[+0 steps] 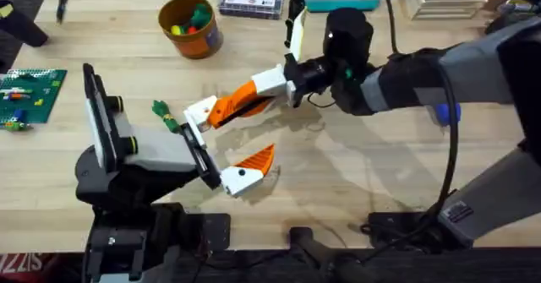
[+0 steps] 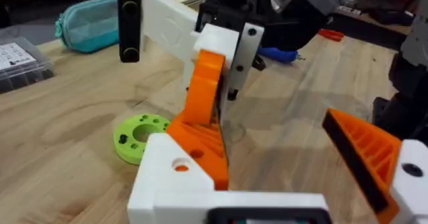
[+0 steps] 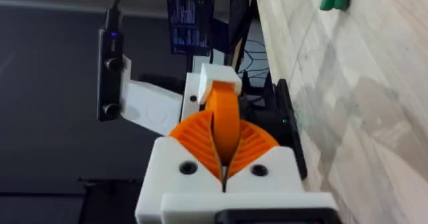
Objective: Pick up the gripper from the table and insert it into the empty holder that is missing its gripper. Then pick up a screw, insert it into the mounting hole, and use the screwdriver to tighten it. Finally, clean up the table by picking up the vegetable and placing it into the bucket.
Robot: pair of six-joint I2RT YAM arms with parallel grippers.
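Fingers of the right gripper are clamped narrow on the orange gripper piece, ribbed pads on both its sides. The piece is held off the tabletop, its far end against the white holder on the left gripper. The left gripper's fingers are spread wide, with nothing held between them. One finger carries its orange tip, and the other is the bare holder block.

Step in hand is judged to be insertion. In the left wrist view the piece overlaps the holder face and orange shows through the mounting hole, so it looks partly in; full seating cannot be told.

To do it well:
- the piece should be pushed straight along the holder's slot, not levered sideways
- the left arm is best kept rigid as the backstop
- grip should be released only once the piece sits flush and the hole lines up, or the screw won't go in
- the open should be gentle so the piece isn't dragged out

Left for later:
- the screwdriver, blue handle lying on the tabletop past the right arm
- the vegetable, on the tabletop just beside the holder
- the bucket, at the far side, well apart

No screw could be made out
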